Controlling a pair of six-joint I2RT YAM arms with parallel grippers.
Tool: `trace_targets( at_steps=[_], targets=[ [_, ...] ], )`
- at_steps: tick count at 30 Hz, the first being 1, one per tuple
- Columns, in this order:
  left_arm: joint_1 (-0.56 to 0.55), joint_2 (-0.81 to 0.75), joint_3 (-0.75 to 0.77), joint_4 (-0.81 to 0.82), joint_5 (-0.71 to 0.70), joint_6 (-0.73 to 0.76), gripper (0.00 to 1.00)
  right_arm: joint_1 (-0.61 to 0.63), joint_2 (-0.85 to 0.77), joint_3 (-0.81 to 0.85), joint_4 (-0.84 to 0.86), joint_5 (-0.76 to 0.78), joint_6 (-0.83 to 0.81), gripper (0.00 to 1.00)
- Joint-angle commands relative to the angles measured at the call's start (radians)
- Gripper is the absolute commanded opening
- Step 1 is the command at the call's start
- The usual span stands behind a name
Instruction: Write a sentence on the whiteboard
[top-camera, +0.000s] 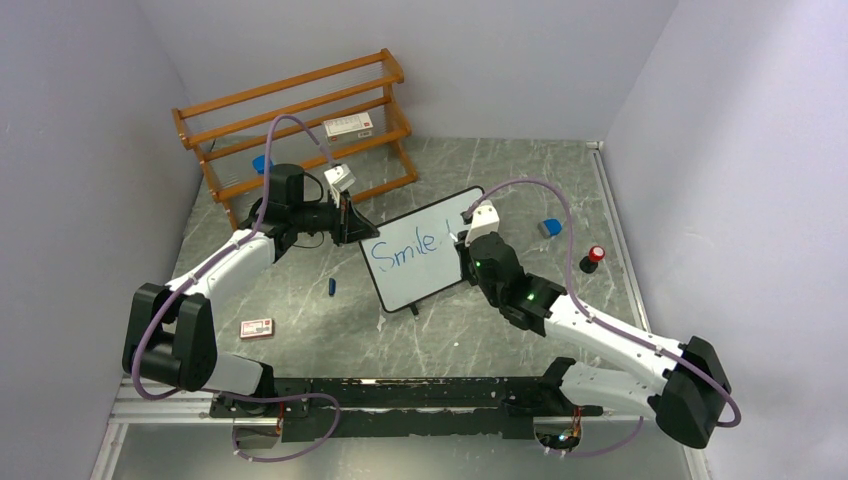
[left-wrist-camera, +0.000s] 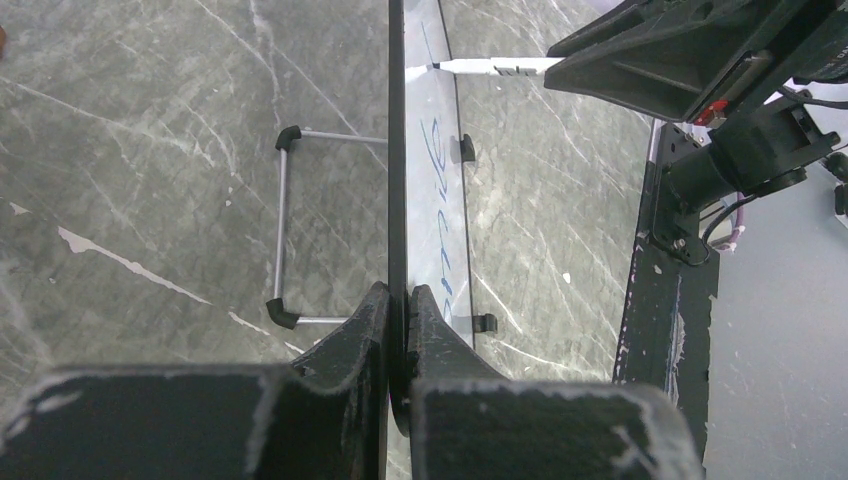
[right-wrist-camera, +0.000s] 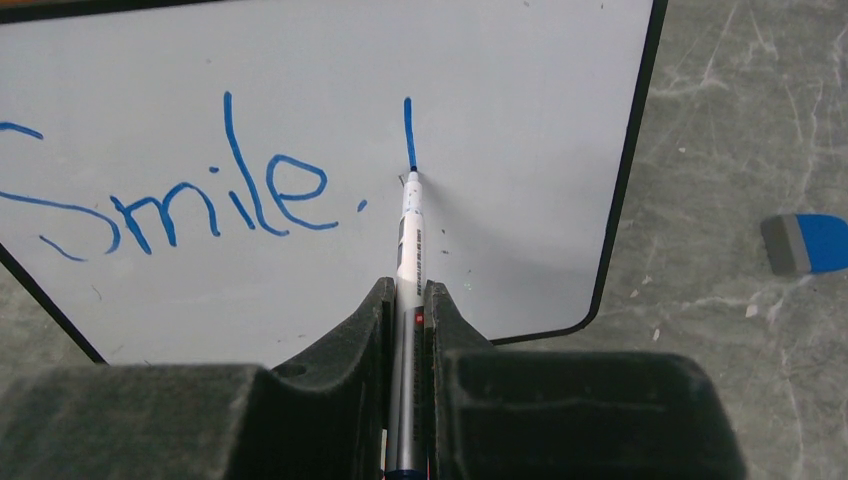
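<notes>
Plainly the writing is only partway. The sentence (right-wrist-camera: 240, 170) so far reads "Smile." in blue, ahead and to the left of the right gripper (right-wrist-camera: 408, 295). It sits on the whiteboard (right-wrist-camera: 500, 80), which faces that gripper head-on and rises at a tilt from the tabletop (right-wrist-camera: 730, 120).

The right gripper is drawn in narrow around a marker (right-wrist-camera: 409, 250). The marker pokes out past the fingertips, its tip touching the board at the foot of a lone upright stroke (right-wrist-camera: 408, 130). The left gripper (left-wrist-camera: 398, 300) is pinched tight on the board's black frame, which runs straight away from it edge-on; I take that as steadying.

I'd say the stroke is the bar of an exclamation mark, so the sentence is just being finished. The next move calls for lifting the tip and placing a dot just below the bar's foot while the other side holds firm. A blue eraser (right-wrist-camera: 805, 243) lies off to the right, apart from the board.
</notes>
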Motion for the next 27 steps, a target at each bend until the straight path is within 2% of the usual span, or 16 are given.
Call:
trace_targets(
  at_steps=[1,27],
  targets=[
    [0.006,0.02,0.011,-0.041,-0.014,0.059,0.05,-0.009,-0.009,-0.029,-0.049,-0.023,0.032,0.0],
    [0.007,0.022,0.011,-0.04,-0.016,0.056,0.05,-0.009,-0.012,-0.034,-0.058,-0.031,0.05,0.0]
  ],
)
